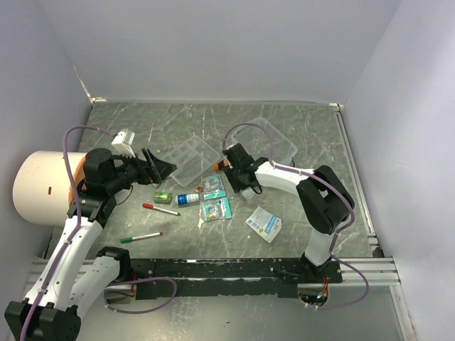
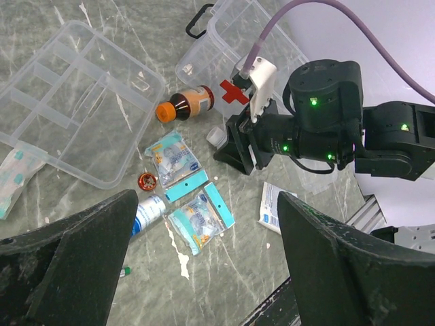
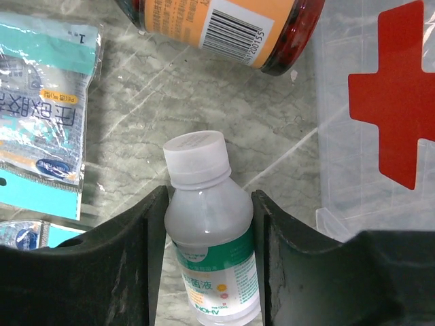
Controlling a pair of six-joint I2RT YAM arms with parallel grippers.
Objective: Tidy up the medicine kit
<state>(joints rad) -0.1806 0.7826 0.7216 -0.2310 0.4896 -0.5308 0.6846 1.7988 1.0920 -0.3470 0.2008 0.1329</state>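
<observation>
Gripping a small white-capped bottle (image 3: 207, 231), the right hand (image 3: 211, 197) had both fingers pressed against its sides, with the cap pointing away from the wrist. The bottle was just beside the clear case (image 3: 380, 115) marked with a red cross. An amber bottle (image 3: 224, 27) lay on its side just beyond the cap. Blue-and-white packets (image 3: 47, 102) lay on the tabletop (image 3: 204, 102), opposite the case. The left hand (image 2: 207, 195) hovered open to the left of the packets, fingers wide apart and holding nothing, with the divided tray (image 2: 75, 102) near.
</observation>
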